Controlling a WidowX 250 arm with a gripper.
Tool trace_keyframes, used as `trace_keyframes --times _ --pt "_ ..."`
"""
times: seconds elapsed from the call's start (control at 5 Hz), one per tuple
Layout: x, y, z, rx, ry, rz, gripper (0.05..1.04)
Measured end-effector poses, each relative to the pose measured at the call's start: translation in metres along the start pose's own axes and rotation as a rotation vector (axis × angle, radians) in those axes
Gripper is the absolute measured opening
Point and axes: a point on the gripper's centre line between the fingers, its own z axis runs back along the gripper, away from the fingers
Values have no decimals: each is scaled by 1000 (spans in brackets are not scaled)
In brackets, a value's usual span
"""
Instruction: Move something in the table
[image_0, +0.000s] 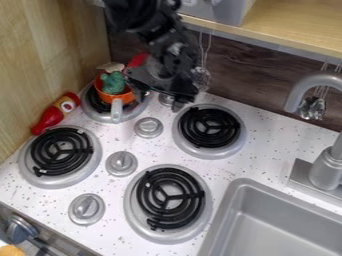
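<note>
The black gripper (160, 100) hangs over the back of the stove, between the two rear burners. Its fingers stand apart, open, with the left one close to the right side of an orange pot (119, 98). This pot sits on the back left burner (97, 116), its pale handle pointing to the front. A green cactus-like toy (113, 83) is in the pot. Left of the pot, a red bottle (51, 118) lies on the white stove top (163, 154) by the wooden wall. A red item (137, 60) is partly hidden behind the arm.
Black coils mark the back right burner (210, 127), front left burner (61, 153) and front right burner (170, 198). Several grey knobs stand between them. At the right are a grey sink (234, 210) and a faucet (326, 167); utensils (312, 107) hang below the wooden shelf (294, 25).
</note>
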Motion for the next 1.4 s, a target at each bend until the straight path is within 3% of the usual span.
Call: trace_keyframes --times 0.4,0.6,1.0,1.4 --pt "15 49 -13 29 -105 -124 996" --pt "9 65 -28 24 -99 -196 996" --pt "23 102 -54 -70 -105 -351 996" --pt "33 116 -70 -107 -97 -386 996"
